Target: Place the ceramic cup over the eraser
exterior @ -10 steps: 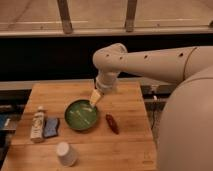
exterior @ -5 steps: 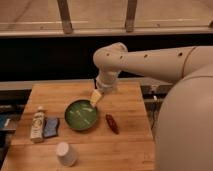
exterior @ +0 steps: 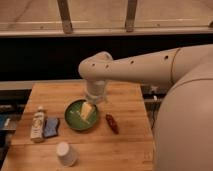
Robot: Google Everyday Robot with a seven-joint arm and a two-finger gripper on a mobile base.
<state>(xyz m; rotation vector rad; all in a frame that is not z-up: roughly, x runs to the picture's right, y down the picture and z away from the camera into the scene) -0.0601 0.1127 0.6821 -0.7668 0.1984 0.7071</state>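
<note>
Pincer (exterior: 87, 111) spread apart above green bowl (exterior: 71, 119), ceramic cup (exterior: 66, 153) at front of wooden table (exterior: 131, 144)

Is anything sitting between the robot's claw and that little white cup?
Nothing tall. The gripper hangs over the green bowl; the ceramic cup stands nearer the camera, with only the bowl's near rim and bare wood between. The blue pad lies off to the side.

Wood tbl (exterior: 125, 145) w/ dark wall (exterior: 40, 60) behind, 2 metal posts (exterior: 65, 15) up top.
</note>
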